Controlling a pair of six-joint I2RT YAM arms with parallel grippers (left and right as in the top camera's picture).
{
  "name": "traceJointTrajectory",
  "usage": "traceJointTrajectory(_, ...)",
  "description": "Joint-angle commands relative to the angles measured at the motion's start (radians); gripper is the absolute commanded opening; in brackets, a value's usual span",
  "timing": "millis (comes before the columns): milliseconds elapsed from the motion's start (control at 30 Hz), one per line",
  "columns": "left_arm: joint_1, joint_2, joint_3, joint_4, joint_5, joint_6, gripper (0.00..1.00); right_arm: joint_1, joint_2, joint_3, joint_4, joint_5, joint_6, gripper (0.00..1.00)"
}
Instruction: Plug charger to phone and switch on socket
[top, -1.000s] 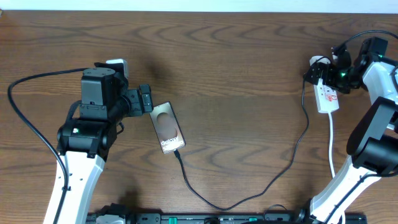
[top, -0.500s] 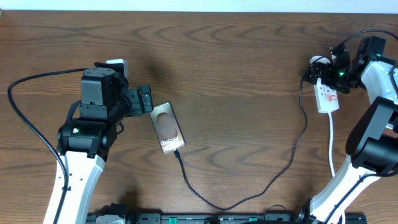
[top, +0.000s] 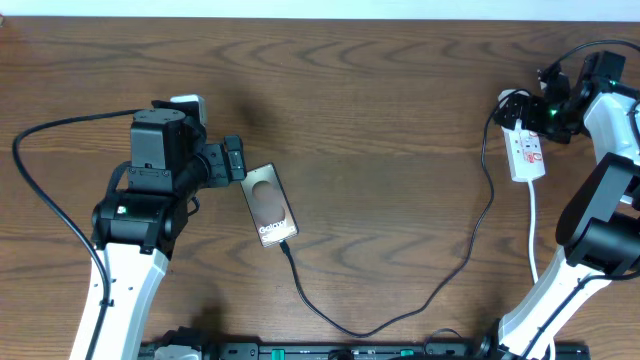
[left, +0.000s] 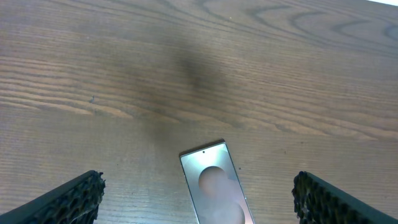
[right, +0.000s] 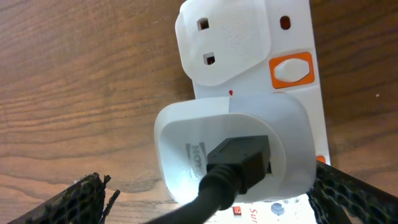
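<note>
Right gripper (right: 211, 190) spread above socket (right: 236, 43); orange switch (right: 292, 68) at 1 o'clock. Risk: finger misses switch, pushes socket sideways. Left gripper (left: 198, 186) also spread.

A dark brown wooden table (top: 380, 90) is filling nearly the whole overhead view, its grain running in long wavy lines. A pale strip (top: 300, 8) is showing along its far edge, and a black rail (top: 330, 351) is lying across the near edge.
</note>
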Motion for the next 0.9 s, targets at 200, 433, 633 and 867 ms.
traceJointTrajectory(200, -0.002, -0.001, 0.018, -0.001, -0.010, 0.017, 0.96, 0.000, 0.021, 0.019, -0.004, 0.000, 0.030, 0.99)
traceJointTrajectory(433, -0.002, -0.001, 0.018, -0.001, -0.010, 0.017, 0.96, 0.002, 0.022, 0.018, -0.017, -0.059, 0.030, 0.99)
traceJointTrajectory(633, -0.002, -0.001, 0.018, -0.001, -0.010, 0.017, 0.96, 0.018, 0.029, 0.012, -0.017, -0.078, 0.039, 0.99)
traceJointTrajectory(867, -0.002, -0.001, 0.018, -0.001, -0.010, 0.017, 0.97, 0.027, 0.047, 0.008, -0.016, -0.079, 0.041, 0.99)
